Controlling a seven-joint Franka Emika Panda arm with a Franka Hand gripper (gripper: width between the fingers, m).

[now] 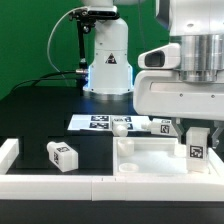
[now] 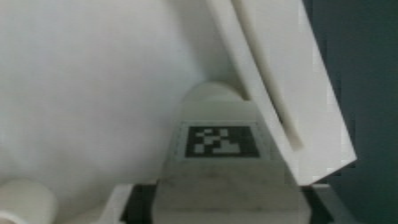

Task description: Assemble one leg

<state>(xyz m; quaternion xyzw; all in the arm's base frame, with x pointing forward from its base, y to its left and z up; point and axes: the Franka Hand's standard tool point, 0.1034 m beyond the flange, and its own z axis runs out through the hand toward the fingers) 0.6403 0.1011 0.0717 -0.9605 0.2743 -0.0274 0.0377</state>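
Exterior view: the arm's white wrist housing fills the 2 o'clock area of the frame, with the gripper (image 1: pixel 197 140) lowered over the wide flat white panel (image 1: pixel 150 158) on the black desk (image 1: pixel 40 115). One leg (image 1: pixel 197 143), upright and showing a black-and-white tag on its near face, stands at the panel's 3 o'clock end directly beneath the wrist. The fingers show on either side of the leg in this view; they clamp it. A second leg (image 1: pixel 62 155) lies on its side at 9 o'clock, well apart from the panel, inside a white raised border (image 1: pixel 10 155). The marker board (image 1: pixel 100 122) lies flat near centre, behind the panel. Wrist view: a tag (image 2: pixel 222 140) on a white surface sits close under the camera, beside a slanted white rim (image 2: pixel 285 100)
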